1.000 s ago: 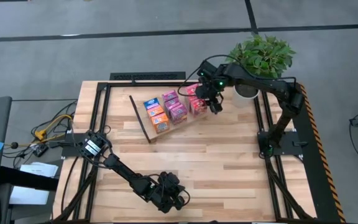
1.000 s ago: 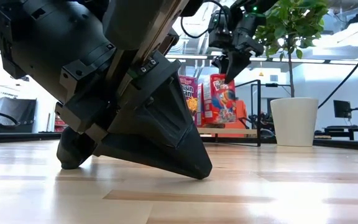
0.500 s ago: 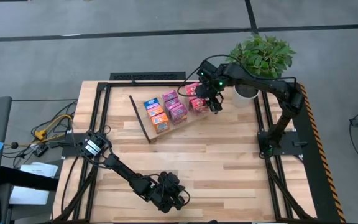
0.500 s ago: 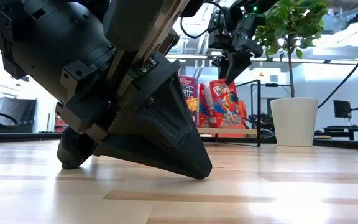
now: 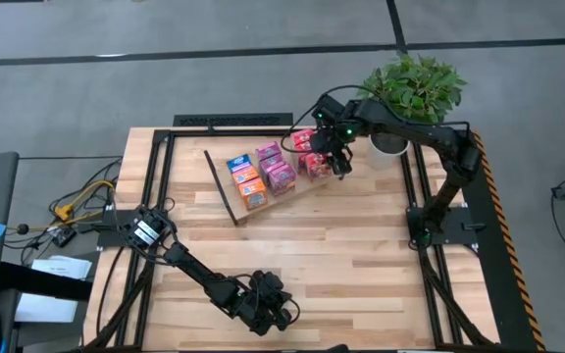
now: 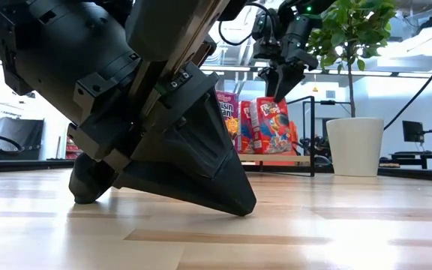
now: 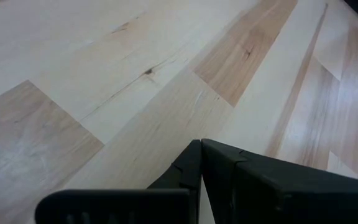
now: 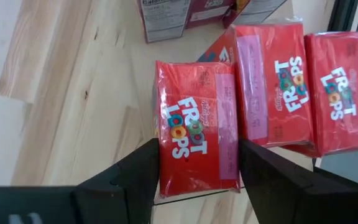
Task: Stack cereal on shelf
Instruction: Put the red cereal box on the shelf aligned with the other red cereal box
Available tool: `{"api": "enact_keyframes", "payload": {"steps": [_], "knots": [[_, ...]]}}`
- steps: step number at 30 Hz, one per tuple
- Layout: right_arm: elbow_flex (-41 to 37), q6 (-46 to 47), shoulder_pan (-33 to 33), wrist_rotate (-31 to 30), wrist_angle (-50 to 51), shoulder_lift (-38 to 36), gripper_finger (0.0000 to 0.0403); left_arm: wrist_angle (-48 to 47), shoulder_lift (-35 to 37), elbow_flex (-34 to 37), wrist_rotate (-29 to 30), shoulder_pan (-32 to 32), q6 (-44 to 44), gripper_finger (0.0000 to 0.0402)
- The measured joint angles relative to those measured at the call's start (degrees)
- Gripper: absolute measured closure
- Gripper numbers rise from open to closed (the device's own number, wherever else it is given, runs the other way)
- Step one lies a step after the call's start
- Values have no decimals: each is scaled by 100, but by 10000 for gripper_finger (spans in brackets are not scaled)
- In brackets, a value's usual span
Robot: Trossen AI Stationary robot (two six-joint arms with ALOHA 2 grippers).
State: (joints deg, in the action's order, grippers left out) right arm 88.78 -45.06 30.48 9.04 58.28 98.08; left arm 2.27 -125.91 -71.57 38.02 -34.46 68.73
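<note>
Partly behind right tool (image 5: 339, 165): shelf (image 5: 231, 201)

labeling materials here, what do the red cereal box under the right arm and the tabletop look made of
Red cereal box: printed cardboard, probably; glossy face, crisp folded edges. Tabletop: light wood planks, likely sealed; visible grain, knots and seams, with a soft sheen in the low view.

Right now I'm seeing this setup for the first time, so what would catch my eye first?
The cluster of bright cereal boxes on the tilted shelf at the table's far side, with the right tool's fingers on either side of a red box. Next, the leafy potted plant at the far right corner. The left tool rests shut near the front edge.
</note>
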Motion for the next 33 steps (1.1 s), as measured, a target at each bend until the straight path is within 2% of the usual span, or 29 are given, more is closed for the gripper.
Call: {"api": "enact_keyframes", "payload": {"steps": [9, 20, 23, 28, 33], "knots": [[4, 2, -8, -15, 101, -40, 163, 8, 0, 0, 15, 0, 2, 402], [10, -2, 16, -48, -47, -685, 164, 26, -2, 0, 98, 0, 11, 401], [10, 100, 31, -447, 111, -678, 170, 26, -2, 0, 103, 0, 14, 401], [10, 417, -8, -813, 274, -678, 211, 24, -2, 0, 125, 0, 66, 402], [10, 673, -110, -906, 887, -678, 295, 24, -2, 0, 120, 0, 101, 402]]}}
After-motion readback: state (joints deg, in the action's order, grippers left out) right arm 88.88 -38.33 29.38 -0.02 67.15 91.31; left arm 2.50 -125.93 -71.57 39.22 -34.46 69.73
